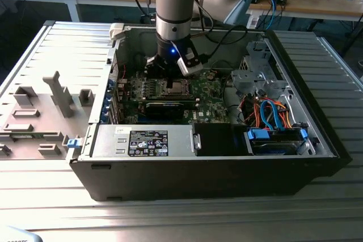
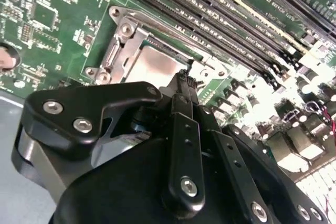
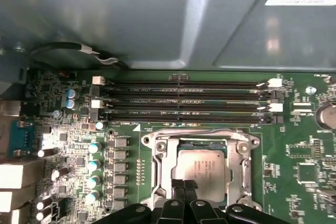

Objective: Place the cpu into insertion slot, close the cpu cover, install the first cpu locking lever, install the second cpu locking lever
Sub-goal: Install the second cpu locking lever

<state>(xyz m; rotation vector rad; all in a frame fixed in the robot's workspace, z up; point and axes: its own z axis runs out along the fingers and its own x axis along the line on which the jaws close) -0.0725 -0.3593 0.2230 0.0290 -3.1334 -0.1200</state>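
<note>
The tool (image 3: 184, 186), fingers pressed together and gripping nothing, hangs over the cpu (image 3: 202, 170) seated in the slot (image 3: 157, 169); its linkage hides the cpu's near edge.

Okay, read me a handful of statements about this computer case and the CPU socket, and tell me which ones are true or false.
1. The cpu lies in the insertion slot. True.
2. The gripper hangs over the blue-cabled drive bay. False: it is directly above the cpu.
3. The case lies open on its side. True.
4. The gripper carries the cpu clear of the board. False: the cpu sits flat in the socket frame.
5. Long memory slots run beside the socket. True.
</note>
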